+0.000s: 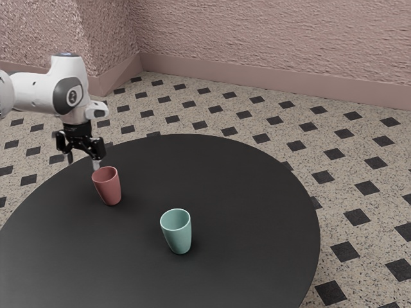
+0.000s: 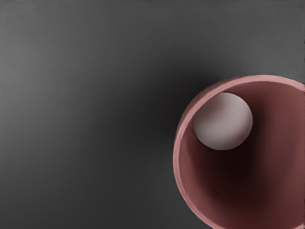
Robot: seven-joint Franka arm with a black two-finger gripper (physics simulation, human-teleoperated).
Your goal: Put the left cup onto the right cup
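In the exterior view the black gripper [image 1: 81, 160], fingers spread apart, hangs just above the upright pink cup [image 1: 107, 185] near the round black table's [image 1: 244, 192] left edge, well apart from the teal cup [image 1: 176, 231] toward its front edge; in the wrist view, the pink cup's open mouth lies under the hand.

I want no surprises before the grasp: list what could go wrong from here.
1. The pincer hangs off-centre over the pink cup, one finger close to its rim; coming down, it might knock the cup over.
2. The teal cup stands loose and upright on the black table; an off-centre placement could tip both.
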